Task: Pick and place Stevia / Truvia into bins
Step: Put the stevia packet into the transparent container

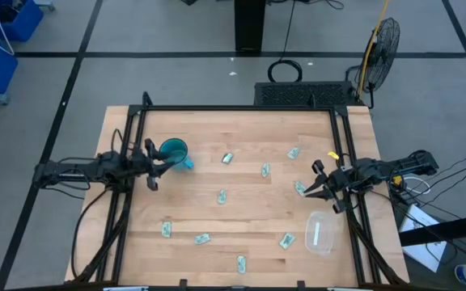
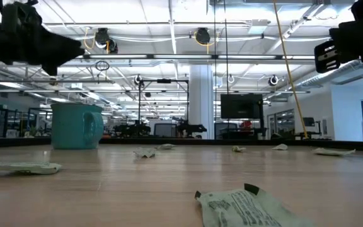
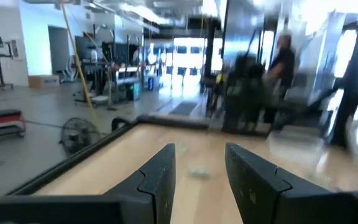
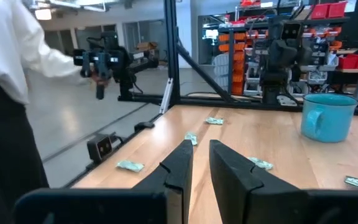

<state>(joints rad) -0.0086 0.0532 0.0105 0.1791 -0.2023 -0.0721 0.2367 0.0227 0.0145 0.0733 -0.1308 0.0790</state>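
Note:
Several pale green and white sachets [image 1: 222, 196] lie flat, scattered over the wooden table; one lies close in the low view [image 2: 244, 207]. The clear tub [image 1: 322, 233] sits near the table's near right corner, with a pale strip showing inside it. My left gripper [image 1: 152, 170] hangs open above the table's left side, just beside the teal mug [image 1: 174, 151]. My right gripper [image 1: 314, 186] hovers at the right side, over or beside one sachet [image 1: 300, 187], its fingers [image 4: 180, 163] open only by a narrow gap. Both grippers hold nothing.
The teal mug [image 2: 76, 126] stands upright on the left of the table. A black frame [image 1: 241, 107] runs along the far edge and both sides. A person in a white sleeve [image 4: 5, 50] stands beyond the table; another person [image 3: 284, 62] is farther off in the room.

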